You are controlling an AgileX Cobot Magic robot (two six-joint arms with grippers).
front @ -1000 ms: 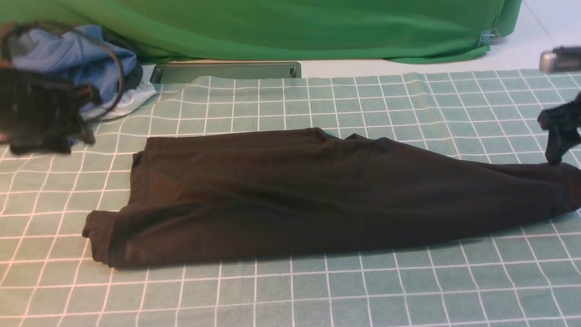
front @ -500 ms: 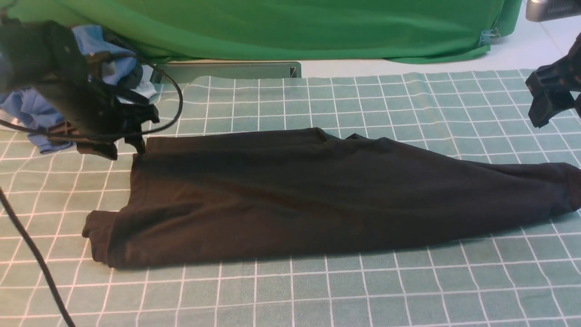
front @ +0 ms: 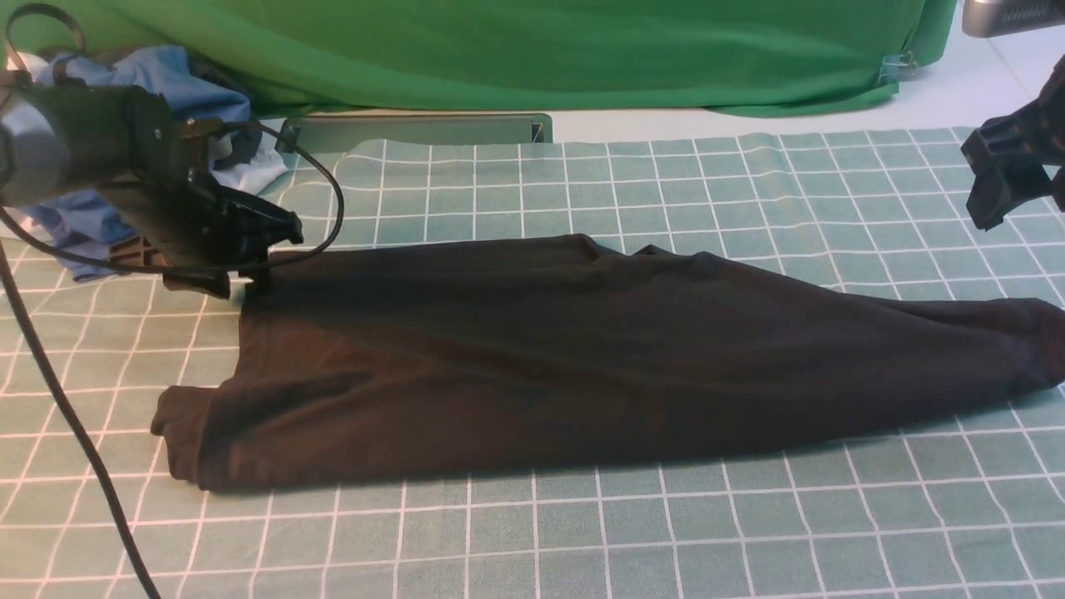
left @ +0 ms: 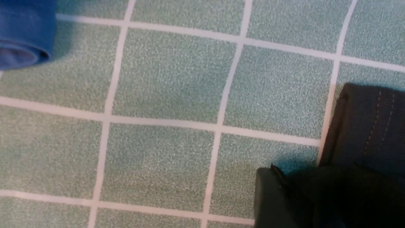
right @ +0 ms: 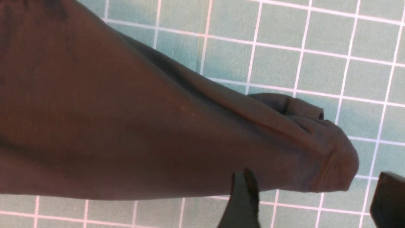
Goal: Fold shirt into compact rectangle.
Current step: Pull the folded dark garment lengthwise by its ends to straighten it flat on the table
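The black shirt (front: 582,358) lies folded into a long band across the checked tablecloth (front: 582,532), its sleeve end (right: 335,164) pointing right. No logo or label shows. My left gripper (front: 254,268) is down at the shirt's far left corner (left: 370,126). One dark finger (left: 270,196) shows beside that corner; the rest is lost in dark fabric, so I cannot tell its state. My right gripper (front: 1003,187) (right: 313,196) hangs open above the table near the shirt's right end, holding nothing.
A heap with a blue garment (front: 166,83) (left: 22,34) and a white one sits at the back left behind the left arm. A grey slot (front: 416,131) and a green backdrop (front: 532,50) run along the back. The left arm's cable (front: 75,433) trails over the cloth.
The left arm swung in from the left edge to the shirt's far left corner. The right gripper rose off the shirt's right end and now hangs higher.
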